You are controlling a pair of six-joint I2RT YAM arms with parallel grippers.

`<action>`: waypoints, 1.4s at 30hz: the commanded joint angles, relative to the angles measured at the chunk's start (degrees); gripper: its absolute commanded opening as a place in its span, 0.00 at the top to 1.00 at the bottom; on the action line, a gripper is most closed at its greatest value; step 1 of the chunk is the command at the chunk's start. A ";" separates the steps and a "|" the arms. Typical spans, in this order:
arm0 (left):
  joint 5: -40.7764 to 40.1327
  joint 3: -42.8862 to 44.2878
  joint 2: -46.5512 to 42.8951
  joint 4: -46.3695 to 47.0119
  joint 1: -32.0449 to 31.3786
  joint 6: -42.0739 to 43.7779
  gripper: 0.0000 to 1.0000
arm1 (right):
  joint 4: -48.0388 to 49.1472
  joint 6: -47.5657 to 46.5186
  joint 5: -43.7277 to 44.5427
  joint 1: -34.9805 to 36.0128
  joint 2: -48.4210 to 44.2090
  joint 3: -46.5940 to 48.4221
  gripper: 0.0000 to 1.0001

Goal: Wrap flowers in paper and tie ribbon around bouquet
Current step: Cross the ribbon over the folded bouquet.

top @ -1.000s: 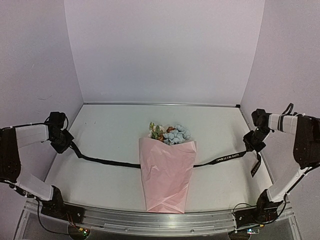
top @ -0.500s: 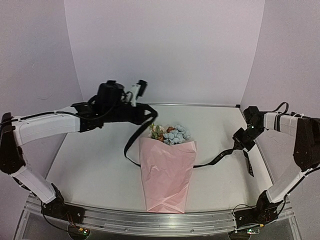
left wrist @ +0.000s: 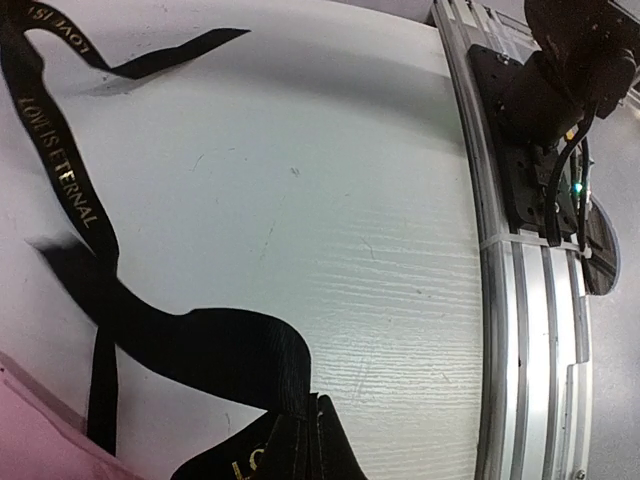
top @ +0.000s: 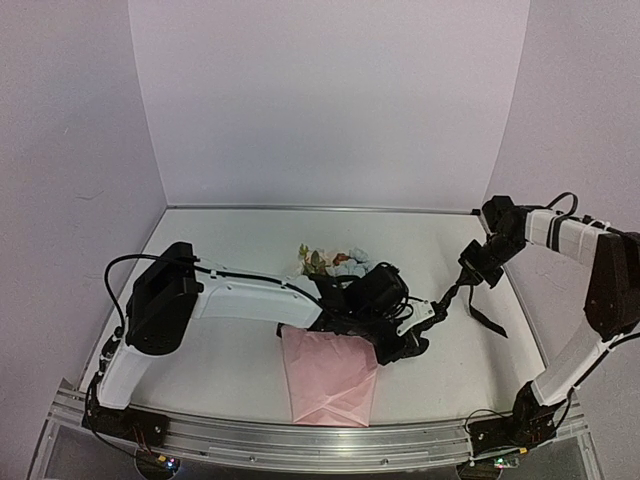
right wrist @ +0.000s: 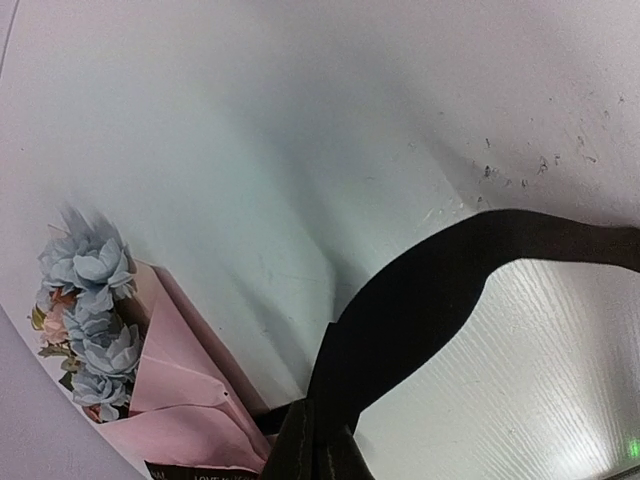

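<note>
Evidently, the left gripper (top: 404,338) and right gripper (top: 478,268) are each clamping shut on the ribbon (top: 445,298), a limp, probably slippery satin strip running toward two o'clock from the bouquet (top: 330,380), which is lying centrally, open end toward twelve o'clock, so firm pinches near the ends are looking advisable.

Top view: my left arm (top: 250,295) lies across the bouquet (top: 330,380), so the cone's upper half and some of the flowers (top: 335,262) are hidden. The left gripper (top: 400,342) reads as one dark blob with the ribbon (top: 448,296); I can't separate fingers from fabric, and the lettering is too small to read. Left wrist view: fingers cut off at the bottom edge, and only a corner of the paper (left wrist: 30,440) shows. Right wrist view: fingers partly off-frame too, near ribbon blurred, bouquet clipped at the lower edge.
</note>
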 commanded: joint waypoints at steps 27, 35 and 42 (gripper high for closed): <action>5.75 10.86 7.83 -1.09 -3.52 13.85 1.00 | -8.55 -10.81 -5.12 5.93 11.32 24.43 1.00; 5.70 7.52 5.00 0.82 -3.88 15.77 1.00 | -10.30 -9.81 -5.26 5.98 18.40 31.63 1.00; 4.65 7.64 5.02 2.14 -3.92 17.27 1.00 | -10.59 -10.35 -4.76 6.12 19.40 35.13 1.00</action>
